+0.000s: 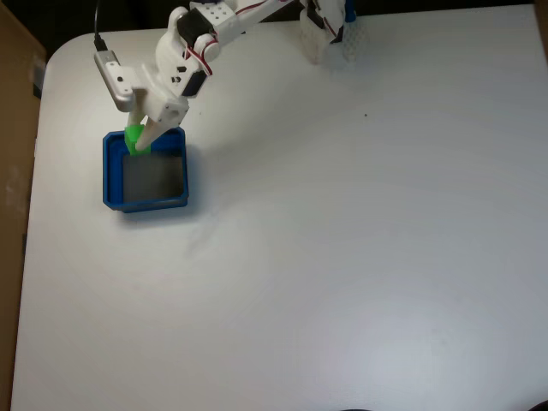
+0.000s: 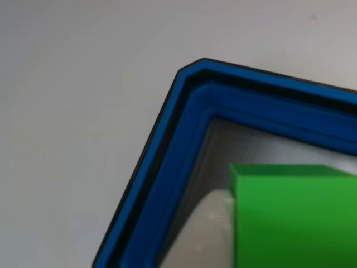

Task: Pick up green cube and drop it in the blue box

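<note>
green cube [image 1: 134,137] held at blue box's [image 1: 111,175] far-left corner, above its rim | gripper [image 1: 142,141] jaws clenched on the cube | cardboard [image 1: 13,128] beyond surface's [image 1: 342,257] edge, left of box | surface right of box wide and bare

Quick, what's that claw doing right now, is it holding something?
Gripper: closed on the green cube, held over the blue box.

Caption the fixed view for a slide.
White arm's gripper holds the green cube over the far-left corner of the blue box on a white table.
</note>
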Robot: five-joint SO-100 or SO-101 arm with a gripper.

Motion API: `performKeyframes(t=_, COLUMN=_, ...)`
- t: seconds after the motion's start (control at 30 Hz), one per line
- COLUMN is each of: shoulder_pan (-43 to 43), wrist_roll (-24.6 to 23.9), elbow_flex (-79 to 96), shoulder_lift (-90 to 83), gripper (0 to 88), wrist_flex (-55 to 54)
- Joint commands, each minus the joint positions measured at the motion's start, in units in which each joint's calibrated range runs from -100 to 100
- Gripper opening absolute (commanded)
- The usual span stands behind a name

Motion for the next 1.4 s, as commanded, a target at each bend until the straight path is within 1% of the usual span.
performKeyframes(t=0.0, shoulder_pan=0.47, wrist_roll=0.20, elbow_flex=-1.75, shoulder_lift=1.57, gripper=2.2, wrist_flex=-1.15)
performKeyframes(t=0.6, shoulder_pan=0.32, wrist_roll=0.20, elbow_flex=-2.02, shoulder_lift=3.66, gripper=2.2, wrist_flex=-1.40)
performKeyframes(t=0.93, shoulder_pan=0.40, wrist_roll=0.20, elbow_flex=-1.93, shoulder_lift=8.01, gripper=2.2, wrist_flex=-11.45)
performKeyframes(t=1.37, shoulder_pan=0.54, wrist_roll=0.15, elbow_flex=-1.66, shoulder_lift=8.09, gripper=2.2, wrist_flex=-11.70)
